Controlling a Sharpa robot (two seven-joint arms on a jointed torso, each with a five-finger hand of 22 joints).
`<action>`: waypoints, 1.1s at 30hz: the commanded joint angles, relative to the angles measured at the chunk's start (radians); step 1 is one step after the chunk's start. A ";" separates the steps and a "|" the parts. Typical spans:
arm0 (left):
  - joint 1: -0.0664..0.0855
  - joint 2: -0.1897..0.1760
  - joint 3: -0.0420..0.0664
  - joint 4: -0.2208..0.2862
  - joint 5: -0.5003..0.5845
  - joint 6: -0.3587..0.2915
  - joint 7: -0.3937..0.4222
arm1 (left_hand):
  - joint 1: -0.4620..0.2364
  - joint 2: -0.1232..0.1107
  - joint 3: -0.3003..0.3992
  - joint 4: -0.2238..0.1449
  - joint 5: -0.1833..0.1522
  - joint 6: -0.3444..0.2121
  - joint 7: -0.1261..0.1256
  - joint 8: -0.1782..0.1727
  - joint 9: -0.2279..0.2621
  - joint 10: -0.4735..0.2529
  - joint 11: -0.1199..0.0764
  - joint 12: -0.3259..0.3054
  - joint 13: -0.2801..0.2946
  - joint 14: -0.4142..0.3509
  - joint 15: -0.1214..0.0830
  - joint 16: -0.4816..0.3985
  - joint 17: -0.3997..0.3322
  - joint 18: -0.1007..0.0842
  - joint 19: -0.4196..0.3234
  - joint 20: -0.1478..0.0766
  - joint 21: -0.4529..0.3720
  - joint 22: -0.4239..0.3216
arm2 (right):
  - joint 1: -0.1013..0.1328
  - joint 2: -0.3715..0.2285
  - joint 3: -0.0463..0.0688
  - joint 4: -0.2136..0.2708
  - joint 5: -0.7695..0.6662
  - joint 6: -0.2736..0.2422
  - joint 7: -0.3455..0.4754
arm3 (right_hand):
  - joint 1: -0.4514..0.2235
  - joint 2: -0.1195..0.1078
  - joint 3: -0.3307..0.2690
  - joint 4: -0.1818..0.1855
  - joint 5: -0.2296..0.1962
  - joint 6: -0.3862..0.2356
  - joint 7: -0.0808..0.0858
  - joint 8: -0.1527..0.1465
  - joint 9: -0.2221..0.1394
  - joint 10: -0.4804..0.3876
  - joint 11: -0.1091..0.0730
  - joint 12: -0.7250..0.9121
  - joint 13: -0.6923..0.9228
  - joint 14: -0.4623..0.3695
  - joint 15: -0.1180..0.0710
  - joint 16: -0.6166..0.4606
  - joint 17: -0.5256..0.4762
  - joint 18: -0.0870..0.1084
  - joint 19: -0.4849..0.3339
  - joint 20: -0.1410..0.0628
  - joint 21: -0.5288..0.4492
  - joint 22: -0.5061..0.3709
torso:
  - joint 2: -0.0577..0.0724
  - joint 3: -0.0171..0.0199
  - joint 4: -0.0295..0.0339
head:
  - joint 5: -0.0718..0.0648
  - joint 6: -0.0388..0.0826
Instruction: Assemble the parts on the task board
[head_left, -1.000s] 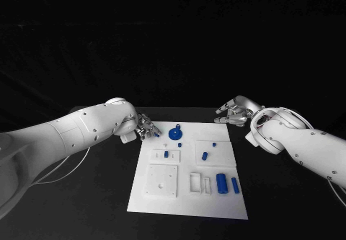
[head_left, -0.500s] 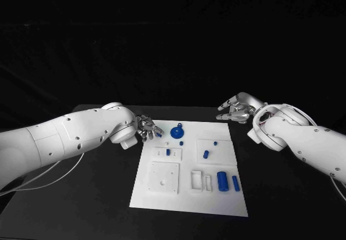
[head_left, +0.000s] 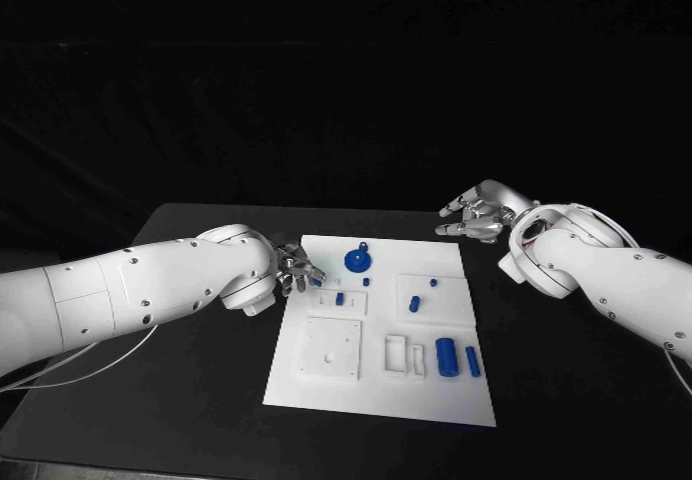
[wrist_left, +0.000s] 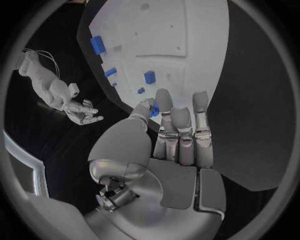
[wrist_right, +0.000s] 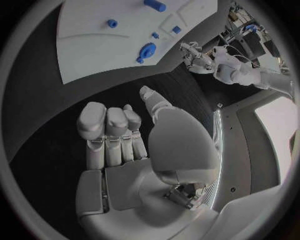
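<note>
My left hand (head_left: 299, 267) pinches a small blue part (wrist_left: 152, 109) at the task board (head_left: 378, 400)'s left edge, beside its round blue part (head_left: 356, 262), while my right hand (head_left: 477, 221) hovers off the board's far right corner (fingers loosely apart, holding nothing).

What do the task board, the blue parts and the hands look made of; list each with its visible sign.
Task board: probably matte white plastic; flat, even, no glare, with raised white fixtures.
Blue parts, e.g. the round one: likely moulded or printed plastic; uniform saturated colour, dull surface.
Left hand and right hand: silvery, metal-looking segments with soft highlights; could be coated plastic.
</note>
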 joint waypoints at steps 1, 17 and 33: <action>-0.006 -0.003 -0.004 0.017 -0.064 -0.047 -0.020 | 0.003 0.011 0.058 -0.059 0.005 0.049 -0.046 0.004 0.053 0.039 -0.003 0.006 0.000 0.008 0.000 -0.001 0.001 -0.015 0.001 -0.007 0.004 0.020 | -0.002 0.001 0.000 0.000 -0.001 0.013 0.002 | -0.011 0.000 0.007 0.000 0.004 0.005 0.002 -0.005 -0.001 -0.003 -0.002 0.000 0.001 -0.001 0.003 -0.003 0.000 0.012 0.034 0.004 -0.003 0.116 | -0.004 -0.0016 0.0007 | 0.003 -0.004; -0.035 0.008 -0.011 0.039 -0.124 -0.066 -0.015 | -0.004 0.012 0.061 -0.066 0.015 0.050 -0.046 0.004 0.064 0.040 -0.004 0.008 -0.001 0.012 -0.001 -0.005 0.004 -0.015 0.002 -0.008 0.007 0.019 | -0.007 0.003 0.000 -0.002 -0.001 0.015 0.003 | -0.011 0.000 0.007 0.000 0.004 0.005 0.002 -0.005 -0.001 -0.003 -0.002 0.000 0.001 -0.001 0.003 -0.003 0.000 0.012 0.034 0.004 -0.003 0.116 | 0.000 0.0001 -0.0007 | 0.002 -0.001; -0.054 0.028 -0.011 0.026 -0.213 -0.066 -0.006 | -0.005 0.012 0.062 -0.069 0.016 0.051 -0.046 0.001 0.065 0.040 -0.003 0.008 -0.003 0.015 -0.001 -0.008 0.005 -0.015 0.003 -0.009 0.007 0.019 | -0.008 0.003 0.000 -0.001 -0.001 0.015 0.002 | -0.013 0.001 0.009 0.000 0.006 0.005 0.002 -0.005 -0.001 -0.003 -0.002 0.000 0.001 -0.001 0.003 -0.002 0.001 0.012 0.034 0.004 -0.002 0.116 | -0.001 -0.0006 0.0006 | -0.004 -0.007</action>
